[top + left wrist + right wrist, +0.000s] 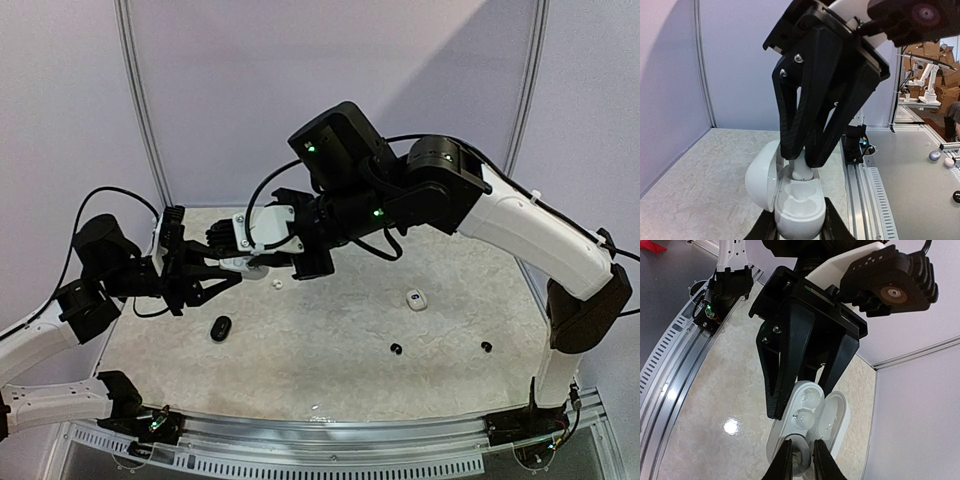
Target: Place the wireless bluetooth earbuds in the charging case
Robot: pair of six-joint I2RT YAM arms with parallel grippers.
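My left gripper (799,222) is shut on the white charging case (796,202) and holds it above the table, with its lid (761,175) open to the left. My right gripper (802,460) is shut on a white earbud (803,461). It presses the earbud (802,170) into the far end of the case, and the two nearer hollows are empty. In the top view both grippers, left (232,267) and right (264,262), meet at the case (246,263) at the table's left. A loose white earbud (277,283) and two black earbuds (396,348) (486,347) lie on the table.
A black oval case (221,328) lies below the left gripper. A white oval case (416,299) lies at the middle right. The table (330,330) ends in a metal rail (330,440) at the front, with grey walls behind and at both sides.
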